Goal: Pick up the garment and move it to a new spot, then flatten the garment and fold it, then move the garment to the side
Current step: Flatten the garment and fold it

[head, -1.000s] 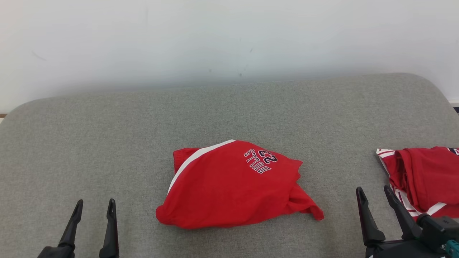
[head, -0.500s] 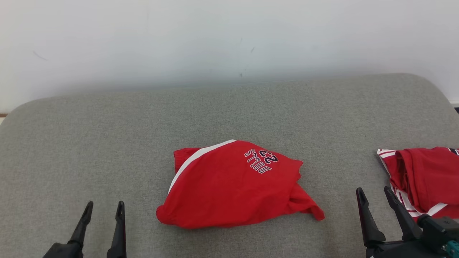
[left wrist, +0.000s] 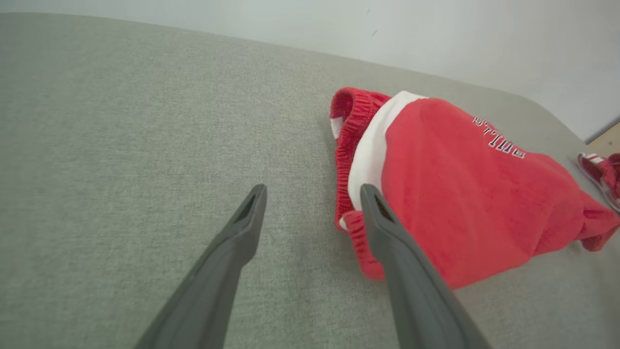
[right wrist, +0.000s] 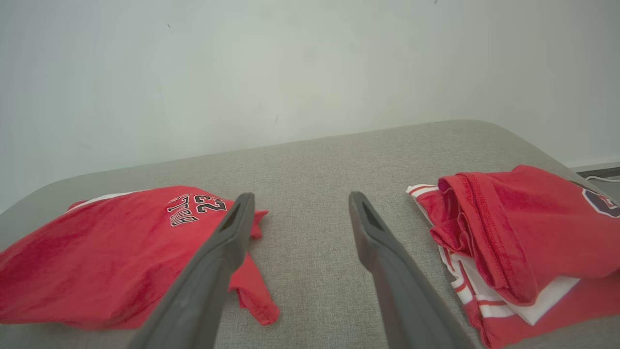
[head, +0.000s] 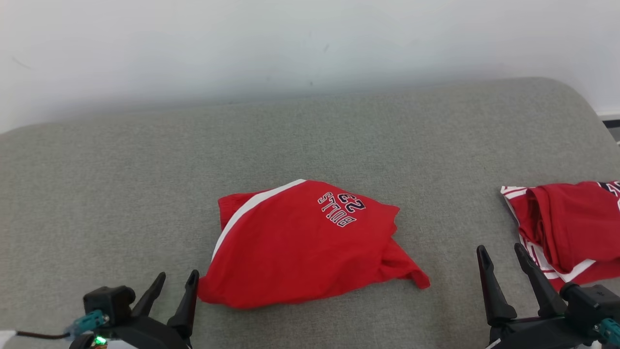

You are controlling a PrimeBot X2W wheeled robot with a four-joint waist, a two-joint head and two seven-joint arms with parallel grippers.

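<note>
Hovering spread beside the garment's (head: 300,247) near corner, my left hand (head: 178,274) held nothing; pickup seemed next, needing a pinch there.

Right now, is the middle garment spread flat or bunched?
Bunched: the red garment lies doubled over itself, one corner trailing.

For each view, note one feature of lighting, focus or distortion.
Head view: soft, even light, faint shadow under the garment. Left wrist view: wide-angle lens stretches the left gripper. Right wrist view: couch edge looks bowed; lettering reads sharp.
</note>
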